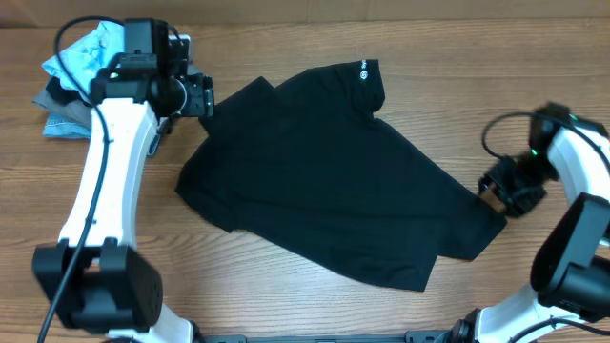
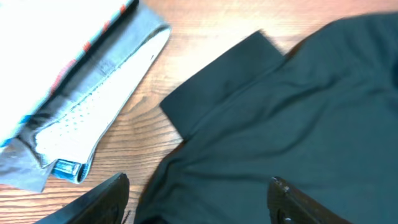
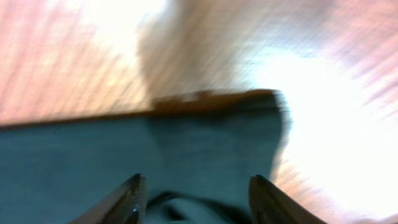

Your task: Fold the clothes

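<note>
The black T-shirt (image 1: 334,171) lies spread at a slant across the wooden table, with a small white logo (image 1: 363,68) at its far edge. My left gripper (image 1: 203,95) is open at the shirt's upper-left sleeve. In the left wrist view (image 2: 199,186) the fingers straddle the black fabric (image 2: 298,106) without closing on it. My right gripper (image 1: 496,191) is open at the shirt's right corner. In the blurred right wrist view (image 3: 198,186) the fingers sit over that corner of the fabric (image 3: 124,149).
A pile of folded garments (image 1: 67,86), light blue on top and grey below, sits at the far left behind my left arm. It shows close by in the left wrist view (image 2: 81,112). Bare wood surrounds the shirt.
</note>
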Available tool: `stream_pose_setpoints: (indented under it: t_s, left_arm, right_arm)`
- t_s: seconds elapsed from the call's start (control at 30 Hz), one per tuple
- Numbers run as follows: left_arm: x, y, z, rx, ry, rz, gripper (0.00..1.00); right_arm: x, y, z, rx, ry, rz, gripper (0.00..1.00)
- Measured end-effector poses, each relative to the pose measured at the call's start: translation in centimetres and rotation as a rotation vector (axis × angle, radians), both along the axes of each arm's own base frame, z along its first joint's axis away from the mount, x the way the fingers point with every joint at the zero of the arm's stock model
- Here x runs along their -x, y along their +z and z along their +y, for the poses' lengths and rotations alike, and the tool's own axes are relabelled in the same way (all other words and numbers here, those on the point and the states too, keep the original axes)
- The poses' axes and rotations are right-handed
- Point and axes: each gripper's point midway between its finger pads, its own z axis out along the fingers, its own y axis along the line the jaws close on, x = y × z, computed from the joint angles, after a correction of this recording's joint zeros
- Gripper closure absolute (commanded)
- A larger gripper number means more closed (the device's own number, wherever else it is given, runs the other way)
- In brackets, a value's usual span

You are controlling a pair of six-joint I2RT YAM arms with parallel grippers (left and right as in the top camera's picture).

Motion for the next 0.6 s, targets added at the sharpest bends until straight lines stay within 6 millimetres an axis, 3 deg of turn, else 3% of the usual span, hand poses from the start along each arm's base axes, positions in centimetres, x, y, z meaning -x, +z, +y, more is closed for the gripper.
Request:
stream_pose_setpoints:
  t_s: [0.1, 0.17, 0.23, 0.3, 0.43, 0.6]
  left_arm:
    - [0.8, 1.7, -0.5, 0.023, -0.015, -0.025, 0.23]
    - [1.2, 2.0, -0.7, 0.035, -0.022, -0.022, 0.23]
    - [1.4, 2.0, -0.9, 0.043, -0.026, -0.015, 0.23]
    - [1.6, 1.9, -1.0, 0.048, -0.029, -0.009, 0.23]
    - [1.7, 1.9, -1.1, 0.052, -0.031, -0.004, 0.23]
    - [1.8, 1.8, -1.1, 0.055, -0.033, 0.000, 0.23]
  right_arm:
    - [2.0, -1.9, -1.5, -0.011, -0.069, 0.019, 0.37]
    - [2.5, -3.2, -1.4, -0.047, -0.084, -0.004, 0.38]
    - [2.8, -4.4, -0.6, -0.090, -0.081, -0.027, 0.57]
    - [2.6, -4.5, 0.0, -0.116, -0.073, -0.069, 0.94]
    - [0.8, -4.6, 0.9, -0.171, -0.065, -0.182, 0.96]
    - [-3.3, -4.2, -0.8, -0.134, -0.087, -0.331, 0.96]
